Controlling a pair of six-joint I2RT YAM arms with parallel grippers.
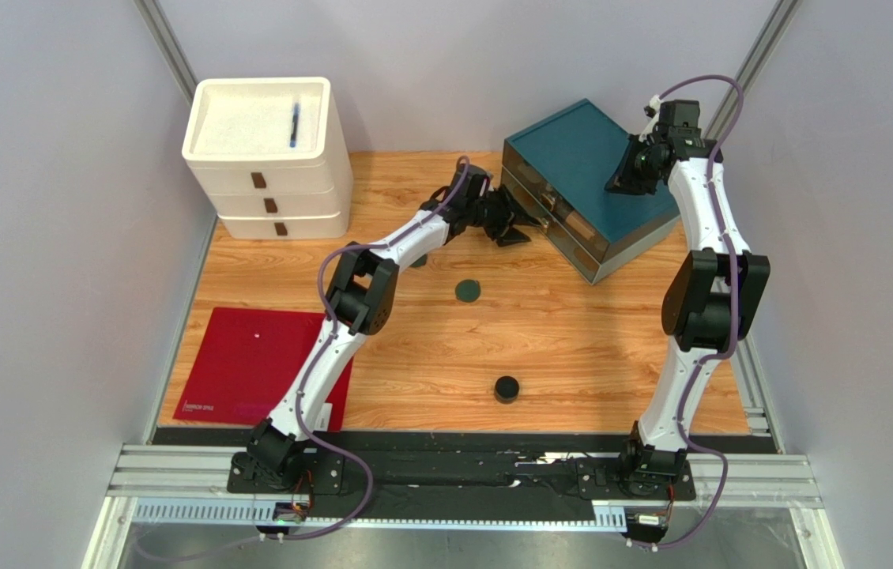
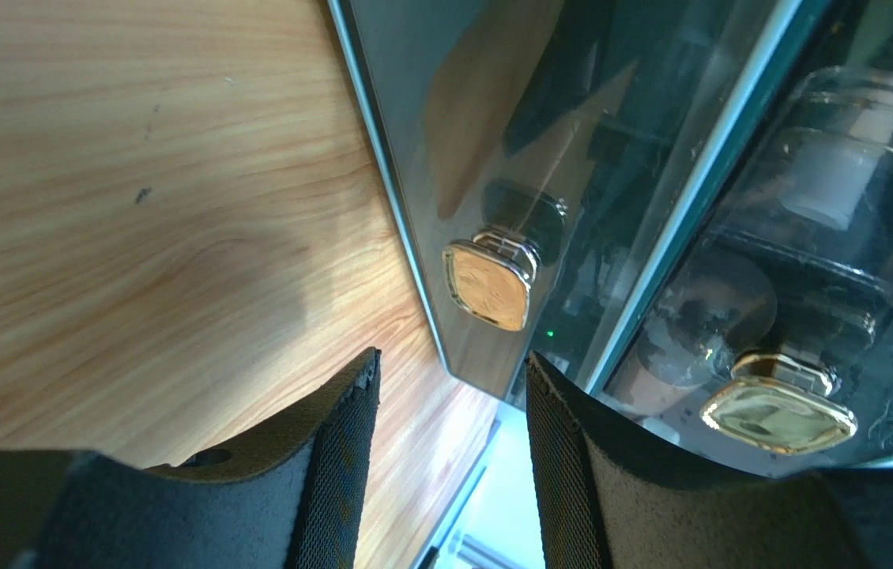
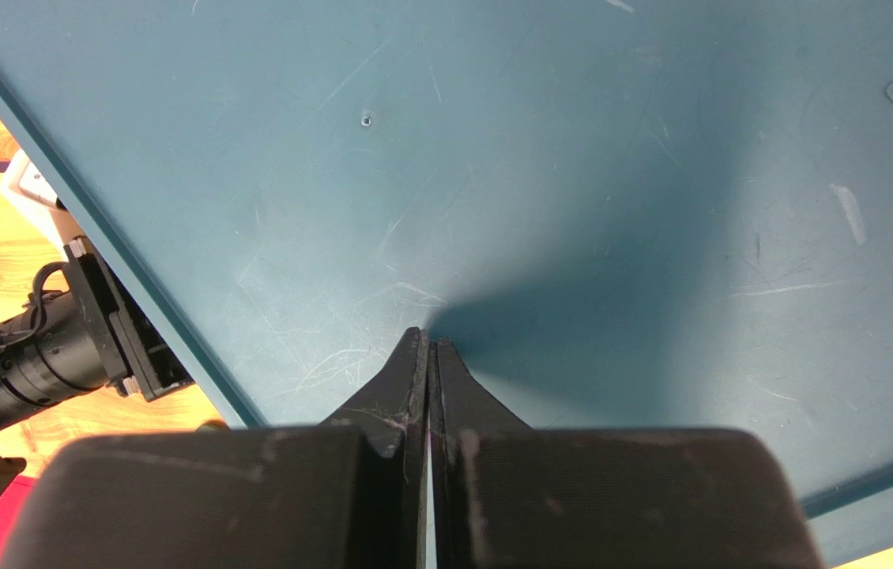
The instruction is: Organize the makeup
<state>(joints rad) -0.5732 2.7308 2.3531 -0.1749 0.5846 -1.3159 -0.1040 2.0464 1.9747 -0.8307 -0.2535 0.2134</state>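
Observation:
A flat dark-green disc (image 1: 467,289) and a black round jar (image 1: 507,389) lie on the wooden table. A second dark disc (image 1: 418,261) peeks out beside my left arm. My left gripper (image 1: 520,228) is open and empty at the glass front of the teal drawer cabinet (image 1: 588,154). In the left wrist view its fingers (image 2: 350,403) point at a gold handle (image 2: 488,282), with another gold handle (image 2: 779,413) to the right. A clear bottle (image 2: 843,166) and something beige (image 2: 667,377) show behind the glass. My right gripper (image 3: 429,340) is shut, its tip on the cabinet top (image 3: 606,178).
A white three-drawer organizer (image 1: 264,154) stands at the back left with a blue pen (image 1: 295,123) on top. A red mat (image 1: 252,362) lies at the front left. Grey walls close in both sides.

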